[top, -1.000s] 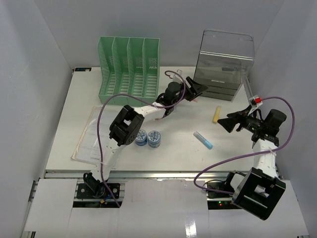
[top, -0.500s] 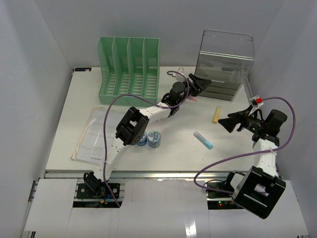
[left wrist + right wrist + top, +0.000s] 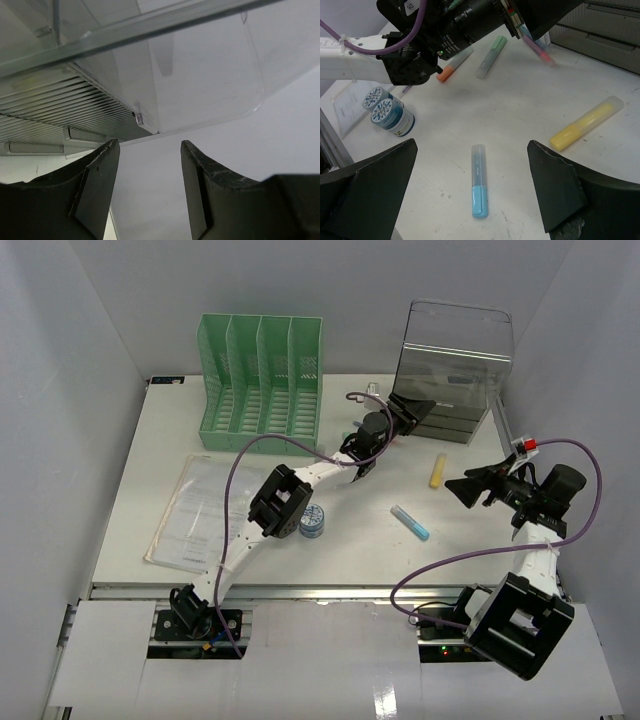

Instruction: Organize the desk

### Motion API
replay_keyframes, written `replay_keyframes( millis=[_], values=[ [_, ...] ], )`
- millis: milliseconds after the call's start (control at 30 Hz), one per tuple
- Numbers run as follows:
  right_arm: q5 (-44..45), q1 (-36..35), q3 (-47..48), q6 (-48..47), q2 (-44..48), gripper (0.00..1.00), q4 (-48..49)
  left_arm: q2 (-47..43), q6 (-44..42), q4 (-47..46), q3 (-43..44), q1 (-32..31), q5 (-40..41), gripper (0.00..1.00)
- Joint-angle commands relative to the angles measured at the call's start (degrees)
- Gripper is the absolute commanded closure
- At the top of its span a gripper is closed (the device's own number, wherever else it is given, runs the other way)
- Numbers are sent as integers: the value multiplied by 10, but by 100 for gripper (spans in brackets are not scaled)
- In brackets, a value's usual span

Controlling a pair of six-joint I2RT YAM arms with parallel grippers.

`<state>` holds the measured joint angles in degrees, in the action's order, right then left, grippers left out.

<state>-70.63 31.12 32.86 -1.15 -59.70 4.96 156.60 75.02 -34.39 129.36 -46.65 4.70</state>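
Desk (image 3: 160, 440): under both arms; green file rack (image 3: 262, 380) at 11 o'clock, clear drawer unit (image 3: 450, 370) at 1 o'clock.
Left gripper (image 3: 148, 146): released, empty, facing the drawer unit.
Right gripper (image 3: 471, 144): released, above blue-capped marker (image 3: 479, 182).

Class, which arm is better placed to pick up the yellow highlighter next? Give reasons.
Probably right. The right gripper, open, faces the yellow highlighter close by; the left gripper is at the clear drawer unit.

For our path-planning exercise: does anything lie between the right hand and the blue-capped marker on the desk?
Nothing visible does. The blue-capped marker lies on bare desk ahead of the open right hand; the yellow highlighter and round blue containers sit off to either side.
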Motion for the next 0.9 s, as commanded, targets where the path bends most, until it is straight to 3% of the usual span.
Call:
replay_keyframes(
  millis=[0,233,533,867],
  values=[
    [-21,9,-3,24,6,2,31,13,22,6,55,-3,32,38],
    [-29,21,-10,45,10,2,50,31,48,21,79,-5,54,49],
    [-36,34,-21,69,18,2,76,44,57,33,118,-5,66,55],
    [-36,40,-26,79,18,2,85,55,74,31,127,-5,58,73]
  ],
)
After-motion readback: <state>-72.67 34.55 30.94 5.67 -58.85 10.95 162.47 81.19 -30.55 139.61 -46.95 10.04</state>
